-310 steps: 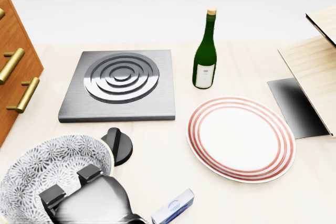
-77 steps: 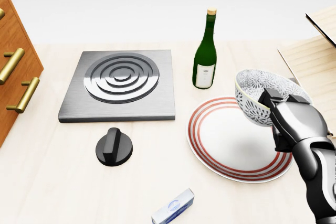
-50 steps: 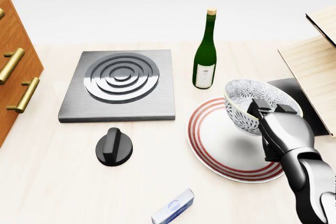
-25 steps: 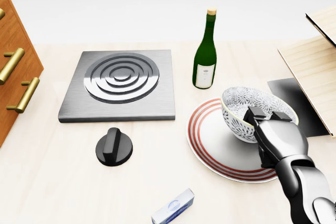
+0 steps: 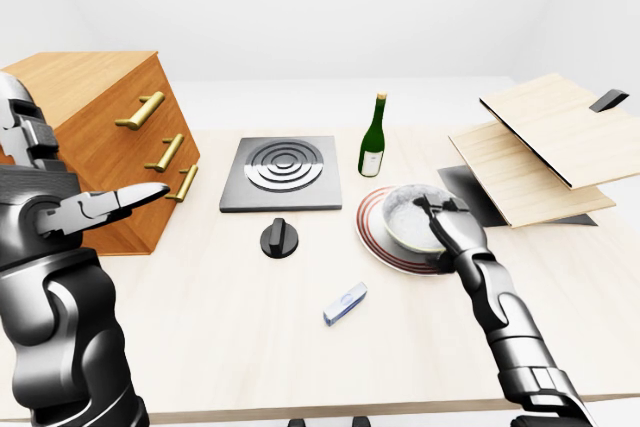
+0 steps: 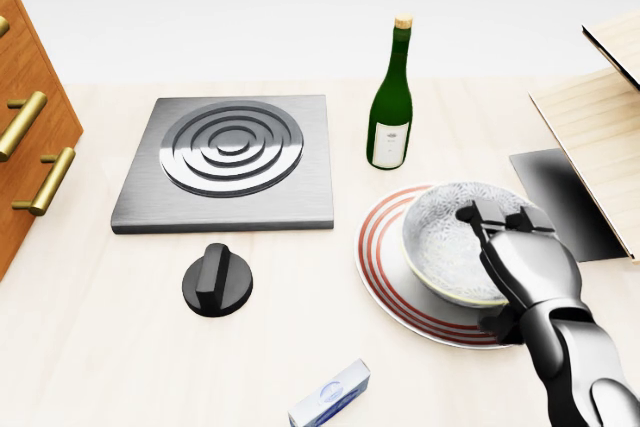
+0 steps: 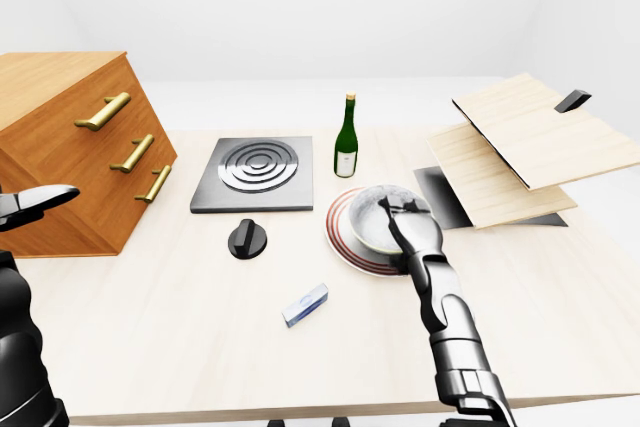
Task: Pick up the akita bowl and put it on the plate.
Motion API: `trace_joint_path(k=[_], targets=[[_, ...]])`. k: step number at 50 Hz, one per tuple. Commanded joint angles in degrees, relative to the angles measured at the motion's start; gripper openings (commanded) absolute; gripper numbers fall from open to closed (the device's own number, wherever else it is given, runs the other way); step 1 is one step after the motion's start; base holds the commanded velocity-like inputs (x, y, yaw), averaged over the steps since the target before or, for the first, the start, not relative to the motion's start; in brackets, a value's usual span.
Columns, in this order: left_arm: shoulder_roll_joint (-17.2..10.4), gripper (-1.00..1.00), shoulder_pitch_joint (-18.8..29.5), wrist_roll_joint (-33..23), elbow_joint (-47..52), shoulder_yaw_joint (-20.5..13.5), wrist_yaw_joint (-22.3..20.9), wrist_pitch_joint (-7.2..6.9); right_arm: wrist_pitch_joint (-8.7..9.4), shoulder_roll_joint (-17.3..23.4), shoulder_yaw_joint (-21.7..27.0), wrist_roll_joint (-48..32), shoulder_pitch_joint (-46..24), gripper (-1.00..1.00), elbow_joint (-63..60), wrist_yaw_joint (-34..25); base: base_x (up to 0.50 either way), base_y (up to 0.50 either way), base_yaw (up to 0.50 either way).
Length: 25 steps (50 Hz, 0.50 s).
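The akita bowl [image 6: 445, 242], white with a dark floral pattern, sits upright on the right part of the red-ringed white plate [image 6: 378, 259]. My right hand [image 6: 497, 269] is opening at the bowl's right rim, with fingers [image 6: 488, 215] spread over the edge and the thumb outside, low on the bowl's wall. My left hand [image 5: 125, 201] is raised at the left of the left-eye view, by the cabinet. Its fingers are stretched out, open and holding nothing.
A green wine bottle [image 6: 390, 107] stands just above the plate. A grey stove plate [image 6: 230, 162] and black knob [image 6: 217, 280] lie to the left, with a small blue-white box [image 6: 330, 394] below. The wooden drawer cabinet [image 6: 25, 137] is far left and the slanted boards [image 6: 600, 137] far right.
The bowl has been carried from the lower left to the right. Over the last second it came down and leftward in my right hand onto the plate. The camera has not moved.
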State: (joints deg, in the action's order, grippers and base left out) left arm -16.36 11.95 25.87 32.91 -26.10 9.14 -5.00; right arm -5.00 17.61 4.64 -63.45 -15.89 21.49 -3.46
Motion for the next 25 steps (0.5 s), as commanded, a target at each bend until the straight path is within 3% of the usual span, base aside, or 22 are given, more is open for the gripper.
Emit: trace_joint_path(k=[1, 17, 25], targets=[[-0.09, 1.0, 0.12, 0.29, 0.23, -0.06, 0.21, 0.0, 0.0, -0.42, 0.29, 2.56, 0.12, 1.0, -1.86, -0.56, 0.0, 0.0, 0.0], [-0.16, 1.0, 0.23, 0.96, 0.32, -0.19, 0.3, 0.0, 0.0, -0.68, 0.56, 3.88, -1.58, 1.0, -6.04, -4.95, 0.0, 0.0, 0.0], [-0.14, 1.0, 0.11, 0.84, -0.08, -0.05, 0.26, 0.0, 0.0, 1.03, 3.25, 7.67, -7.46, 1.0, -17.07, -17.85, 0.0, 0.0, 0.0]])
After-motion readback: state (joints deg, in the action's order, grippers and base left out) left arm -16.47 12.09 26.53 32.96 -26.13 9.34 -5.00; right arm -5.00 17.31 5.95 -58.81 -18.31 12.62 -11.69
